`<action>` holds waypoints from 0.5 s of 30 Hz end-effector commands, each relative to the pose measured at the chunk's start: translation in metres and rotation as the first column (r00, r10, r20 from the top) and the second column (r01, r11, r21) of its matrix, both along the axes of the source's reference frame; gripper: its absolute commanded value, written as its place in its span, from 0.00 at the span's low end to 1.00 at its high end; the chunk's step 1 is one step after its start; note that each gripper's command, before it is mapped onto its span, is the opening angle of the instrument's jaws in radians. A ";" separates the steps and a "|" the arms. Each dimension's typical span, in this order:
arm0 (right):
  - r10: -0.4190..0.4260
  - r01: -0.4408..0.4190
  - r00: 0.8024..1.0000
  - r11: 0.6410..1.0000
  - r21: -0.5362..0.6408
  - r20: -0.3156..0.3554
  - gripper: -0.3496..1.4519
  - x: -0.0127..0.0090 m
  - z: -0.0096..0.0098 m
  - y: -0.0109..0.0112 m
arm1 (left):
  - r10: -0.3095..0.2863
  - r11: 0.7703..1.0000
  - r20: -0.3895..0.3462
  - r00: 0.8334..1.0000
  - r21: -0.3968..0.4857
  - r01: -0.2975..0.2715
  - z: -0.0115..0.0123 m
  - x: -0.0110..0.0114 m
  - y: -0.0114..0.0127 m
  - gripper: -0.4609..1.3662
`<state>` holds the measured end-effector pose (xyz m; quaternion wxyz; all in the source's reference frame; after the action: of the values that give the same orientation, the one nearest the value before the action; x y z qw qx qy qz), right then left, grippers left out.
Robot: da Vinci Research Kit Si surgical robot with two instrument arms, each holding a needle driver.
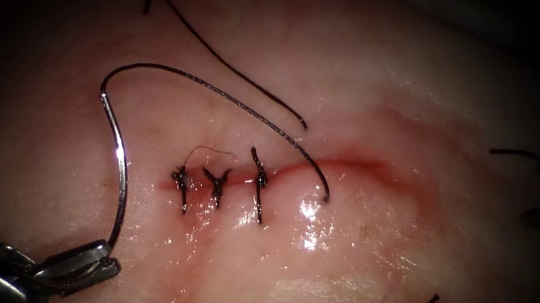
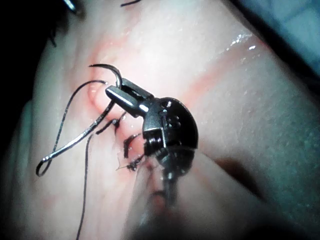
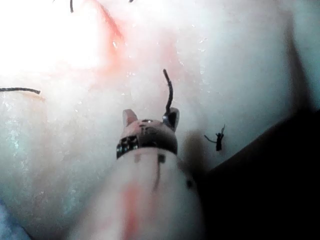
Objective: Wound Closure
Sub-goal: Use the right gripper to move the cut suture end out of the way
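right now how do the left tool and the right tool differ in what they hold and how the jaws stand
The left tool has its jaws shut on the needle near one end; the needle arcs up over the tissue left of the cut, out of it. The right tool has its jaws parted and clamps nothing, though a short thread end rises beside one jaw. Both hang just above the tissue.

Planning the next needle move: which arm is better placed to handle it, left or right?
Left, probably. Its gripper is shut on the needle near the tip, free of the tissue, left of the cut. The right gripper sits away over bare tissue, holding no needle.
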<state>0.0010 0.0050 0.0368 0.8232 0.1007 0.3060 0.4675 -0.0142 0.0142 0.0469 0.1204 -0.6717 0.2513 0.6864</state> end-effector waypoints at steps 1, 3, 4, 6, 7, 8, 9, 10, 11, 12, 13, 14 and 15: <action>0.018 -0.019 1.000 1.000 -0.022 -0.023 0.91 0.0006 0.0008 0.0003 | 0.005 1.000 0.002 1.000 0.005 -0.005 0.0000 0.0000 -0.0001 0.06; 0.028 -0.028 0.999 0.999 -0.021 -0.024 0.92 0.0013 0.0015 0.0004 | 0.005 1.000 0.001 1.000 0.004 -0.005 0.0000 0.0000 -0.0002 0.06; 0.050 -0.051 0.998 0.999 -0.007 -0.026 0.92 0.0021 0.0021 0.0004 | 0.005 1.000 0.001 1.000 0.004 -0.005 0.0000 0.0001 -0.0002 0.06; 0.437 -0.401 0.898 0.858 0.321 -0.044 0.87 0.0036 0.0030 0.0004 | 0.005 1.000 0.001 1.000 0.004 -0.005 -0.0001 0.0002 -0.0002 0.06; 0.520 -0.458 0.853 0.784 0.418 -0.040 0.92 0.0041 0.0033 0.0004 | 0.005 1.000 0.004 1.000 0.009 -0.006 -0.0001 0.0002 -0.0002 0.06; 0.653 -0.540 0.757 0.622 0.568 0.005 0.97 0.0048 0.0035 0.0001 | 0.005 1.000 0.003 1.000 0.009 -0.005 -0.0002 0.0002 -0.0002 0.06; 0.670 -0.548 0.743 0.595 0.588 0.014 0.97 0.0049 0.0035 0.0001 | 0.005 1.000 0.003 1.000 0.009 -0.005 -0.0002 0.0002 -0.0003 0.06; 0.720 -0.555 0.693 0.490 0.672 0.047 0.99 0.0055 0.0036 0.0000 | 0.005 1.000 0.003 1.000 0.009 -0.005 -0.0003 0.0002 -0.0003 0.06; 0.717 -0.545 0.696 0.488 0.682 0.042 0.99 0.0056 0.0036 0.0000 | 0.005 1.000 0.003 1.000 0.009 -0.005 -0.0003 0.0002 -0.0003 0.06; 0.722 -0.533 0.691 0.467 0.706 0.044 0.99 0.0058 0.0036 -0.0001 | 0.005 1.000 0.003 1.000 0.009 -0.005 -0.0003 0.0002 -0.0003 0.06; 0.743 -0.529 0.666 0.404 0.746 0.069 0.99 0.0060 0.0036 -0.0002 | 0.005 1.000 0.003 1.000 0.009 -0.005 -0.0003 0.0003 -0.0003 0.06; 0.757 -0.529 0.647 0.363 0.767 0.089 0.99 0.0060 0.0036 -0.0003 | 0.005 1.000 0.003 1.000 0.009 -0.005 -0.0003 0.0003 -0.0003 0.06; 0.781 -0.527 0.611 0.280 0.803 0.129 0.99 0.0061 0.0037 -0.0003 | 0.005 1.000 0.006 1.000 0.014 -0.005 -0.0003 0.0003 -0.0003 0.06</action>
<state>0.0074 0.0043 0.0403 0.3521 0.3830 0.1896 0.8327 -0.0140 0.0140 0.0465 0.1258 -0.6726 0.2467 0.6862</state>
